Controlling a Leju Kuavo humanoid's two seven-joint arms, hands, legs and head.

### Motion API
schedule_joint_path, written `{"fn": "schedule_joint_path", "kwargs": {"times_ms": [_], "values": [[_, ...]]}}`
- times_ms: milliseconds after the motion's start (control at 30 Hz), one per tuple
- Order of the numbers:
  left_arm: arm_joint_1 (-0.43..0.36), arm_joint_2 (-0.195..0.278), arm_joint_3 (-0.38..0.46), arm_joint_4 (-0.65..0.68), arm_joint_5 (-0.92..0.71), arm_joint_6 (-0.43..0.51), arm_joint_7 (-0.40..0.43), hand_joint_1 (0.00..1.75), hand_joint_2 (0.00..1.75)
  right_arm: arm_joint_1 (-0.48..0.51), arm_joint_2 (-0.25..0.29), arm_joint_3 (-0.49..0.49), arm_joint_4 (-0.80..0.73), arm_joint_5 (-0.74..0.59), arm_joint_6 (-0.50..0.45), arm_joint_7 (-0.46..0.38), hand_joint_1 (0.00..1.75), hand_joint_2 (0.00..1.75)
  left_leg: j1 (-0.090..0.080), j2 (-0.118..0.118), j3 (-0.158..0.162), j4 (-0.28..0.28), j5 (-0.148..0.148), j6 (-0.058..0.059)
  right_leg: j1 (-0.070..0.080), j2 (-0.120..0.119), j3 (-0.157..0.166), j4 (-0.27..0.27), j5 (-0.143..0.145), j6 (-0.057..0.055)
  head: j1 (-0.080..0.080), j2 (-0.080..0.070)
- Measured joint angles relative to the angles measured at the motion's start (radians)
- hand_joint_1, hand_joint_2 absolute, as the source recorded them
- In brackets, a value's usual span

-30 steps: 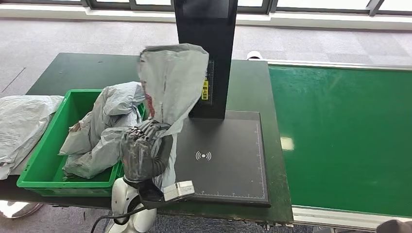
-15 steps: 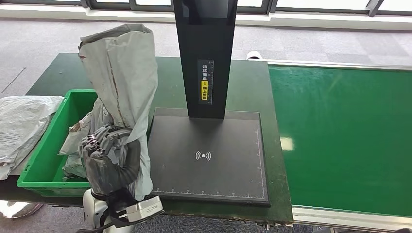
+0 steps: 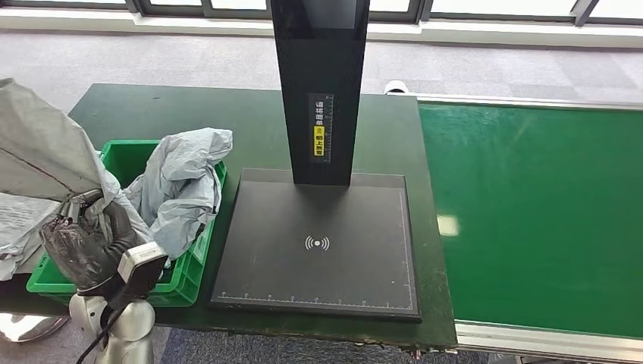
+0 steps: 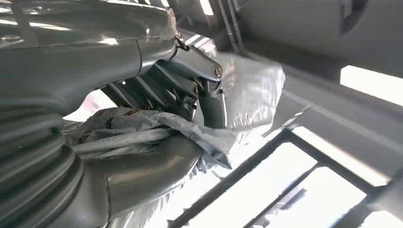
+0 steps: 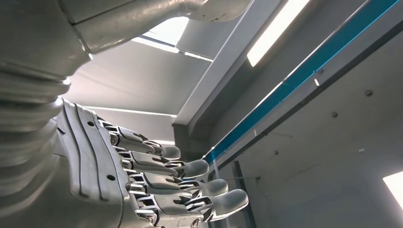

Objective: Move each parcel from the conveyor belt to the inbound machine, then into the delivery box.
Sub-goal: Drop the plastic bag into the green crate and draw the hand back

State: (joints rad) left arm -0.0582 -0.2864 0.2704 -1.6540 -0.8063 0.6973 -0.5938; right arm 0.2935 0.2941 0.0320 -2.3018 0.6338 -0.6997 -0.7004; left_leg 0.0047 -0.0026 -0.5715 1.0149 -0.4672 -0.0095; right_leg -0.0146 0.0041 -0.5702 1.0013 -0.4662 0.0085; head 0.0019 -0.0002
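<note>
Left hand [image 3: 85, 246] clamped on grey parcel [image 3: 38, 152] above green delivery box [image 3: 193, 258], left of inbound machine [image 3: 318, 250]; right hand [image 5: 142, 180] empty, fingers apart.

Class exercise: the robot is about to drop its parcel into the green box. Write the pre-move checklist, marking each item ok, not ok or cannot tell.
1. Left hand grips the parcel: ok.
2. Parcel is over the green box: not ok, it hangs at the box's left edge.
3. Room in the box: cannot tell; another bag fills its right side.
4. Scanner plate free: ok.
5. Right hand holds nothing: ok.
</note>
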Motion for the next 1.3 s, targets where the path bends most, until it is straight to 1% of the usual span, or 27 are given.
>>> {"fn": "schedule_joint_path", "kwargs": {"times_ms": [133, 233, 400, 567, 700, 800, 900, 967, 1033, 1167, 1300], "values": [[-0.093, 0.006, 0.102, 0.146, -0.182, 0.0, 0.085, 1.75, 1.75, 0.002, -0.002, 0.0, 0.0, 0.0, 0.0, 0.0, 0.0, 1.75, 0.0, -0.001, 0.0, 0.0, 0.001, 0.0, 0.0, -0.001, 0.001, 0.0, 0.0, 0.0, 0.0, 0.0], [-0.164, 0.016, 0.154, 0.258, -0.342, 0.0, 0.155, 1.75, 1.75, 0.001, -0.003, 0.0, 0.0, 0.0, 0.0, 0.0, 0.0, 1.75, 0.0, -0.001, 0.0, 0.0, 0.001, -0.001, 0.0, -0.001, 0.001, 0.0, 0.001, 0.0, 0.0, 0.0], [-0.246, 0.03, 0.187, 0.403, -0.484, 0.0, 0.227, 1.75, 1.75, -0.001, -0.004, 0.0, 0.0, 0.0, 0.0, 0.0, 0.0, 1.75, 0.0, -0.001, 0.0, 0.0, 0.001, -0.001, 0.0, -0.001, 0.001, 0.0, 0.001, 0.0, 0.0, 0.0], [-0.31, 0.038, 0.189, 0.536, -0.503, 0.0, 0.236, 1.75, 1.75, -0.01, -0.004, 0.0, 0.001, 0.006, 0.0, 0.0, 0.0, 1.75, 0.0, -0.004, 0.0, 0.0, 0.001, -0.001, 0.0, -0.003, 0.002, 0.0, 0.0, 0.0, 0.0, 0.0], [-0.337, 0.042, 0.189, 0.595, -0.502, 0.0, 0.233, 0.0, 0.0, -0.015, -0.004, 0.0, 0.004, 0.006, 0.0, 0.0, 0.0, 1.75, -0.001, -0.007, 0.001, 0.0, 0.002, 0.0, 0.0, -0.008, 0.004, 0.0, -0.001, 0.0, 0.0, 0.0], [-0.342, 0.041, 0.186, 0.612, -0.449, 0.0, 0.201, 0.0, 0.0, -0.017, -0.004, 0.0, 0.012, 0.003, 0.0, 0.0, 0.0, 1.75, 0.0, -0.009, 0.002, 0.0, 0.004, -0.001, 0.0, -0.01, 0.004, 0.001, 0.0, -0.001, 0.0, 0.0], [-0.315, 0.021, 0.157, 0.574, -0.292, -0.017, 0.14, 0.0, 0.0, -0.019, -0.004, 0.0, 0.04, -0.009, 0.001, 0.0, 0.0, 1.75, 0.0, -0.008, 0.001, 0.0, 0.005, -0.001, 0.0, -0.01, 0.004, 0.001, 0.002, -0.002, 0.0, 0.0], [-0.285, 0.007, 0.119, 0.539, -0.16, -0.058, 0.112, 0.0, 0.0, -0.021, -0.004, 0.0, 0.054, -0.014, 0.002, 0.001, 0.0, 1.75, 0.0, -0.008, 0.0, 0.0, 0.007, -0.002, 0.0, -0.009, 0.003, 0.001, 0.003, -0.002, 0.0, 0.0], [-0.258, -0.001, 0.079, 0.508, -0.062, -0.096, 0.096, 0.0, 0.0, -0.021, -0.004, 0.0, 0.061, -0.016, 0.002, 0.001, 0.0, 1.75, 0.0, -0.008, -0.001, 0.0, 0.007, -0.001, 0.0, -0.009, 0.002, 0.001, 0.004, -0.001, 0.0, 0.0], [-0.228, -0.008, 0.029, 0.472, 0.032, -0.14, 0.067, 0.0, 0.0, -0.026, -0.005, 0.0, 0.071, -0.017, 0.002, 0.001, 0.0, 0.0, 0.0, -0.008, -0.003, 0.0, 0.007, -0.002, 0.0, -0.009, 0.001, 0.001, 0.004, -0.001, 0.0, 0.0], [-0.191, -0.014, -0.023, 0.437, 0.238, -0.219, 0.004, 0.0, 0.0, -0.03, -0.008, 0.0, 0.075, -0.023, 0.002, 0.001, 0.0, 0.0, 0.0, -0.008, -0.004, 0.0, 0.006, -0.002, 0.0, -0.008, -0.001, 0.001, 0.004, -0.001, 0.0, 0.0]]}}
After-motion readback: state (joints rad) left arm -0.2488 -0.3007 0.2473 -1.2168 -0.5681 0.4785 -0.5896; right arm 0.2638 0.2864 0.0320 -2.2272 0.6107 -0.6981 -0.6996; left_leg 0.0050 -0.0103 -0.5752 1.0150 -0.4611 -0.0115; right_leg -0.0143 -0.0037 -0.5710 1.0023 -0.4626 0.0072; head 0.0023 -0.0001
